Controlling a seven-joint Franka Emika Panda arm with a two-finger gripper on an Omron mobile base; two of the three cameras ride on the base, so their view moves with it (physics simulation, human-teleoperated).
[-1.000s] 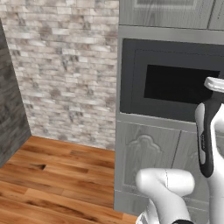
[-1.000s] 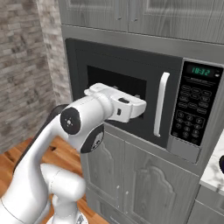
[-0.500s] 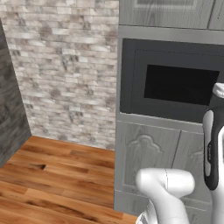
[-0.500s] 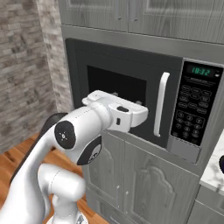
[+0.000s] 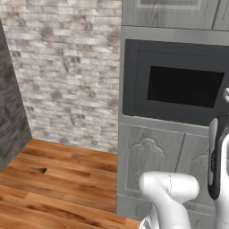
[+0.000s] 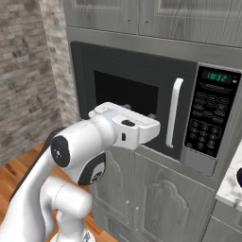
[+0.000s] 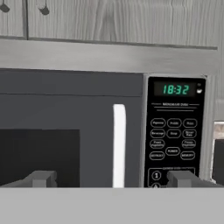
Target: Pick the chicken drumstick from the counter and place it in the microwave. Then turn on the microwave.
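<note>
Swinging rightward across the microwave (image 6: 142, 94), the claw (image 7: 113, 179) now faces its handle (image 7: 118, 144) with jaws spread wide and empty (door shut, drumstick not fetched).

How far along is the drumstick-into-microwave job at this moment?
Nothing looks done: the grey-framed microwave with the black windowed door is shut, its white vertical handle untouched. In hand: the open, empty pincer faces that handle, apparently to pull the door open. Left: opening it, fetching the drumstick, placing it inside, closing, and pressing the black button keypad.
</note>
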